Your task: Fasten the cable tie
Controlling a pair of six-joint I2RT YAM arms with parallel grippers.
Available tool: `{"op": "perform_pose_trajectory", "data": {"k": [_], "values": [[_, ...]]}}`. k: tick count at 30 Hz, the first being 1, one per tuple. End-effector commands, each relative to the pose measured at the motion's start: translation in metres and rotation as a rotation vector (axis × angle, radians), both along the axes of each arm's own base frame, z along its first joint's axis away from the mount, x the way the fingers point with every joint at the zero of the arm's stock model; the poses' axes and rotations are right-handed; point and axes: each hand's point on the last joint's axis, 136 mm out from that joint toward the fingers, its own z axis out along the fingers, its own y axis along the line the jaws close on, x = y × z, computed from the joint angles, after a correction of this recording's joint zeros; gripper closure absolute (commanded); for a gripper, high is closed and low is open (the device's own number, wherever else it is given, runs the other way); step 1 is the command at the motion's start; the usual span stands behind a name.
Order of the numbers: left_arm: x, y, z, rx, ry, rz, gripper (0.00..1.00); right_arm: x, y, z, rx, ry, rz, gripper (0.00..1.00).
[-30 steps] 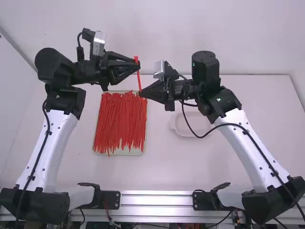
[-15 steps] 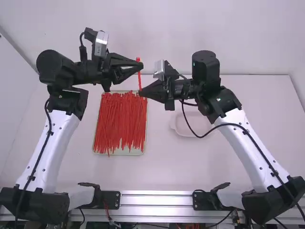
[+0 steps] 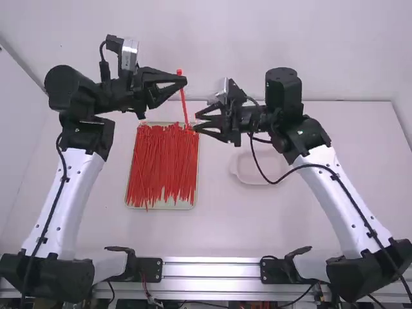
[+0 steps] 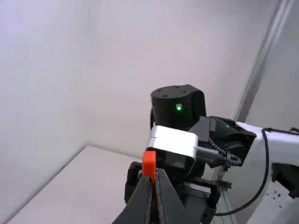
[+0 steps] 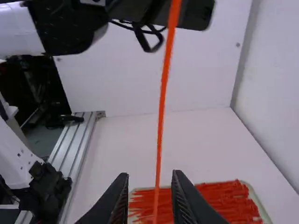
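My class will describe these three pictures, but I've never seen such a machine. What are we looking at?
These are two white robot arms at a white table. One picture looks down from above and behind them; the other two come from cameras on each arm's wrist. On the table lie a tray heaped with red cable ties and a white dish. The left claw pinches one red tie near its head, held up in the air. Its tail hangs between the open fingers of the right claw.
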Motion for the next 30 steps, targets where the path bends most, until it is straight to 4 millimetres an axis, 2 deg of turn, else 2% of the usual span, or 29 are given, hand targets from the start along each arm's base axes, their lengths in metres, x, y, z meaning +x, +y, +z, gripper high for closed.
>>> {"op": "perform_pose_trajectory", "data": {"k": [1,4,5,7,11,14,16,20,25,30], "values": [[0.017,0.005,-0.004,-0.008,-0.015,0.083,0.98,0.009,-0.011,0.003,0.001,0.002,-0.034,0.01],[0.039,0.01,-0.018,0.005,0.031,0.187,0.98,0.019,-0.025,-0.004,-0.019,0.04,-0.08,0.01],[0.04,0.01,-0.019,0.006,0.035,0.194,0.98,0.019,-0.026,-0.005,-0.02,0.039,-0.081,0.01],[0.054,0.012,-0.033,0.024,0.063,0.229,0.98,0.02,-0.034,-0.015,-0.057,-0.021,-0.077,0.01],[0.083,0.013,-0.06,0.036,0.133,0.23,0.98,0.005,-0.041,-0.039,-0.134,-0.188,0.007,0.01],[0.101,0.012,-0.079,0.035,0.192,0.226,0.98,-0.007,-0.041,-0.05,-0.172,-0.29,0.071,0.01],[0.119,0.013,-0.096,0.026,0.243,0.227,0.98,-0.016,-0.04,-0.059,-0.2,-0.411,0.135,0.01],[0.143,0.02,-0.12,-0.004,0.362,0.237,0.98,-0.008,-0.04,-0.074,-0.312,-0.539,0.132,0.01],[0.149,0.031,-0.129,-0.033,0.473,0.25,0.98,-0.007,-0.032,-0.082,-0.377,-0.541,0.12,0.01],[0.132,0.03,-0.116,-0.08,0.574,0.126,0.98,-0.004,-0.024,-0.088,-0.444,-0.684,0.15,0.01]]}}
